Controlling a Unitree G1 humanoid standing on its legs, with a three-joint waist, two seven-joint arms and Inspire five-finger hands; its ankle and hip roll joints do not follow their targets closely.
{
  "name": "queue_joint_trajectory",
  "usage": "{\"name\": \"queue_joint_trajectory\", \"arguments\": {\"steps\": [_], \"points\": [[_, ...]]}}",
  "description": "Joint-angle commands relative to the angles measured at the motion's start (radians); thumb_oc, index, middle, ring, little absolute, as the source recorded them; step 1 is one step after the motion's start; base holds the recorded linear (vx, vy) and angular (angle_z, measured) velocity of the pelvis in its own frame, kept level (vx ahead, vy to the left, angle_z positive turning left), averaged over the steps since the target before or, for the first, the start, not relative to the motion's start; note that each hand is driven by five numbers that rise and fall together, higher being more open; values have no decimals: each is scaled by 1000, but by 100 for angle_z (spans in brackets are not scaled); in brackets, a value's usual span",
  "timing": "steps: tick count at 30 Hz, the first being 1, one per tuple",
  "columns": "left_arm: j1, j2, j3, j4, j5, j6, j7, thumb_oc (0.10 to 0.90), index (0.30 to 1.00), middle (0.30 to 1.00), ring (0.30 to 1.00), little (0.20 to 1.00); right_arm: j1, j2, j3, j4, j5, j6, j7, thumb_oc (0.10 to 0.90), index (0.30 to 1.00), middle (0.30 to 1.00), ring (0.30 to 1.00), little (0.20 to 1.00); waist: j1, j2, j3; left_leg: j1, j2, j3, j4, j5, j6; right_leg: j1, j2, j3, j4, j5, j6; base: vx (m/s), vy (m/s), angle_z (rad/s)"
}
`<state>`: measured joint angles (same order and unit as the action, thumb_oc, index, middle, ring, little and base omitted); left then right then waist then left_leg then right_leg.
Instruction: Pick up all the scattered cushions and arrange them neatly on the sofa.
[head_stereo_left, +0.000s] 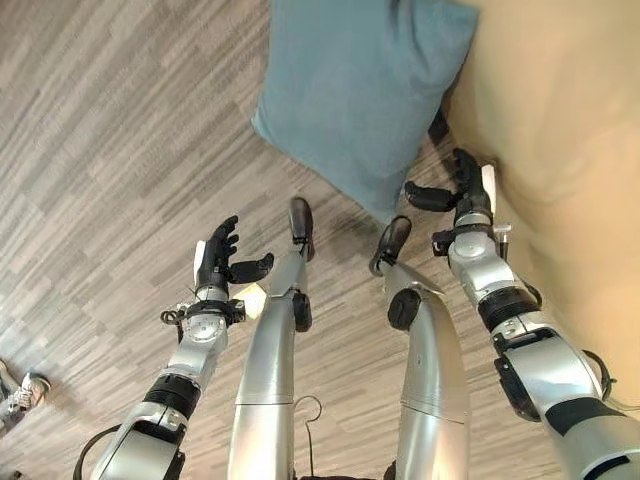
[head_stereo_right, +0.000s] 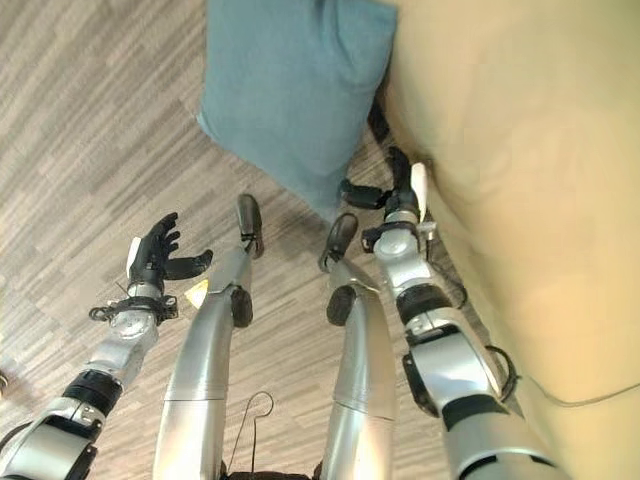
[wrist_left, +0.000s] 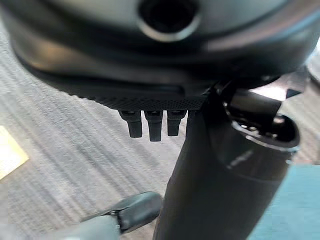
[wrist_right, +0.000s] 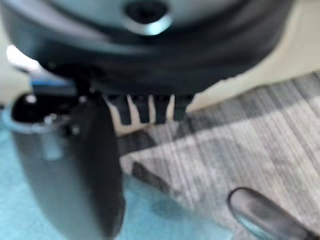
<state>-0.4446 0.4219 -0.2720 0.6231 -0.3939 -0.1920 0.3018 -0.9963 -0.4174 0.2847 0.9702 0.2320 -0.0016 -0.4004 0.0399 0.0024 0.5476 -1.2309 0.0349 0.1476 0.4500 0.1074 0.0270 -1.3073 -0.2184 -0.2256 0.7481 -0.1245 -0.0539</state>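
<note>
Floor: grey wood-look planks, laid on a diagonal across the head views. Teal cushion rests on the floor w/ one edge leaning against the sofa; its lower corner points toward the robot. Sofa: tan, stands on the floor along the right side; its front face meets the planks. Small yellowish patch lies flat on the floor, seen in the left wrist view, well apart from the cushion. A person's shoe rests on the floor at the far left edge.
</note>
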Motion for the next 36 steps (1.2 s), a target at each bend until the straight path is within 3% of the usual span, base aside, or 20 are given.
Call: {"name": "queue_joint_trajectory", "arguments": {"steps": [1,18,19,20,21,29,36], "points": [[119,50,18,-83,-17,-43,38,800,900,900,900,900,-7,-25,9,-37,59,-61,-32,800,900,900,900,900,25,10,-28,0,-30,-43,50,-172,-12,49,17,60,-75,-38,117,43,32,5],[29,41,-103,-187,-46,-77,25,800,900,900,900,900,-370,-2,133,27,228,-113,-22,800,900,900,900,900,129,61,-28,-29,-91,-84,41,-155,-8,15,-17,54,-5,-89,106,22,-10,10],[24,39,-112,-189,-40,-77,23,800,900,900,900,900,-383,2,141,17,231,-121,-21,604,606,606,606,606,134,62,-28,-27,-93,-86,39,-153,-8,15,-18,54,-5,-90,106,8,-9,16],[18,38,-117,-189,-36,-78,23,800,900,900,900,900,-394,0,149,5,236,-127,-23,483,425,425,425,425,137,63,-29,-25,-94,-88,35,-151,-9,16,-20,54,-5,-90,106,11,-11,15],[15,37,-121,-189,-32,-78,23,800,900,900,900,900,-401,-1,153,-7,241,-134,-23,400,300,300,300,300,139,64,-29,-25,-96,-89,33,-149,-10,18,-21,53,-5,-91,106,6,-14,12],[17,31,-99,-183,-10,-63,32,800,900,900,900,900,-346,1,141,-165,220,-163,-40,400,300,300,300,300,132,44,-40,-1,-94,-102,-7,-133,-18,52,-20,38,-35,-86,108,2,-13,6],[35,22,-64,-182,19,-42,38,800,900,900,900,900,-222,3,112,-250,141,-145,-41,400,300,300,300,300,107,13,-41,82,-82,-115,-60,-122,-27,137,-2,22,-88,-67,111,-4,-4,2]]}}
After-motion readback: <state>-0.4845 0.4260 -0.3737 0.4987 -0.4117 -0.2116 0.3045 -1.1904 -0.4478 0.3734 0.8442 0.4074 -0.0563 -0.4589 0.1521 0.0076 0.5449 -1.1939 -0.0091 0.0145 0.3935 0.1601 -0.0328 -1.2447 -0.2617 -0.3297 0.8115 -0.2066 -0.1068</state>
